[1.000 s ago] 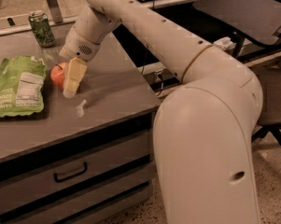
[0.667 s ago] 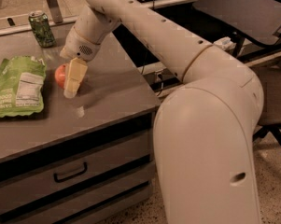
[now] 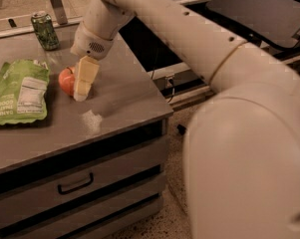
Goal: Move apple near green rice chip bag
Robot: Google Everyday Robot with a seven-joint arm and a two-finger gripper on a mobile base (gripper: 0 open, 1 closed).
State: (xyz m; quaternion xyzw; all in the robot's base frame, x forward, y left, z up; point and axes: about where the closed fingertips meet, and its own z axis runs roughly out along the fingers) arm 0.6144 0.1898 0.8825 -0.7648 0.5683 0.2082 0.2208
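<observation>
Apple [image 3: 66,80] sits on the counter [image 3: 124,88], just right of the green rice chip bag [image 3: 20,91], not touching it. The tool [image 3: 79,88] is down against the apple's right side, and it's not clamped on. The apple looks firm and slick and probably rolls, so I'd grab across the widest part. It's round with no real long axis, stem hidden.

arm [image 3: 189,34]: wht, bulky, dk screw dots | gripper [image 3: 81,89]: cream, at apple [image 3: 66,81]

apple [image 3: 66,80] half hidden behind claw [image 3: 79,89], robot base [image 3: 249,163] cropped at edge
</observation>
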